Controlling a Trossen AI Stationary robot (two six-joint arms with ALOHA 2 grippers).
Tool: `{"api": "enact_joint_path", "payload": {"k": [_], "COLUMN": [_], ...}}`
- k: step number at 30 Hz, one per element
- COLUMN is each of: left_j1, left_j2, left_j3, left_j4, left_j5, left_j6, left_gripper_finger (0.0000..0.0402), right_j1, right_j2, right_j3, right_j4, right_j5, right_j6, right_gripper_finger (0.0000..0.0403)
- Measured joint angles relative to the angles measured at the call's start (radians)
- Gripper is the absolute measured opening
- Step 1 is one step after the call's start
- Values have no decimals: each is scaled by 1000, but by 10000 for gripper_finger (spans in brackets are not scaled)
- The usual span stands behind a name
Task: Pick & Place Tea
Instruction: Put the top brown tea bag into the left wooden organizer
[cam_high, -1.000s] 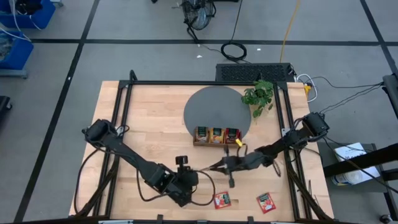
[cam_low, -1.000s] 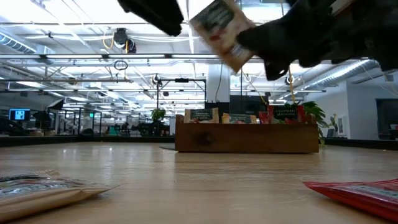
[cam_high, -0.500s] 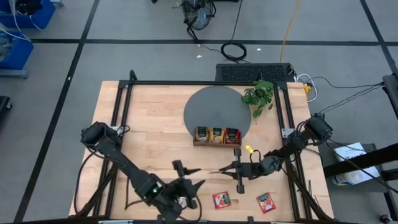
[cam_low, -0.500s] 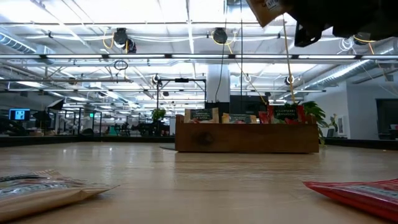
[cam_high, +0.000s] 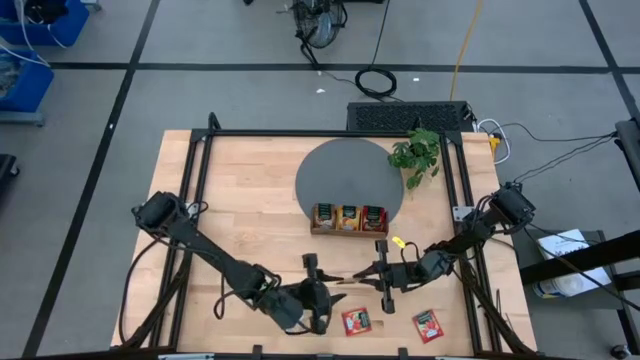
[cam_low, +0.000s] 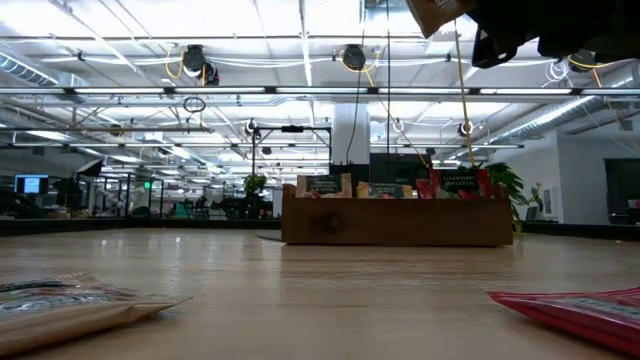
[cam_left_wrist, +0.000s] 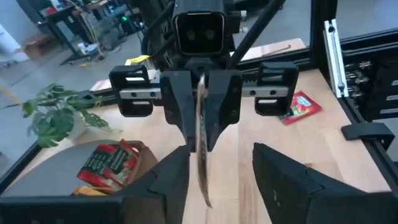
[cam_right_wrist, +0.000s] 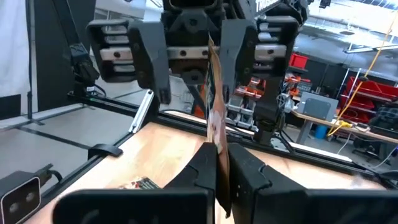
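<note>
You have one tea sachet (cam_right_wrist: 216, 124) in the air between the two grippers, above the table's near half and in front of the wooden tray (cam_high: 348, 229). The right gripper (cam_right_wrist: 221, 163) has its fingers pressed shut on one edge of it. The left gripper (cam_left_wrist: 214, 171) faces it with its fingers parted either side of the sachet's other edge, not touching it.

The tray stands at the near edge of a round grey mat (cam_high: 340, 170); its three slots hold upright sachets, dark-labelled, orange-yellow and red, but you cannot count them.

Two red sachets (cam_high: 356, 321) (cam_high: 428, 324) lie flat on the table (cam_high: 250, 200) near its front edge. The low view shows a beige one (cam_low: 70, 305) lying flat too.

The label on the tray's red sachet reads "Strawberry".

A potted plant (cam_high: 416, 153) stands just beside the mat.
</note>
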Motion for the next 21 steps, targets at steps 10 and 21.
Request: {"api": "enact_joint_path", "payload": {"k": [10, 21], "left_j1": [35, 65], "left_j2": [0, -68], "left_j3": [0, 3], "left_j4": [-10, -253], "left_j5": [78, 88], "left_j6": [-13, -80], "left_gripper_finger": [13, 4], "right_j1": [0, -76], "right_j2": [0, 1], "right_j3": [0, -2], "right_j4": [-4, -217], "right_j5": [0, 3], "right_j6": [2, 230], "right_gripper_finger": [9, 60]}}
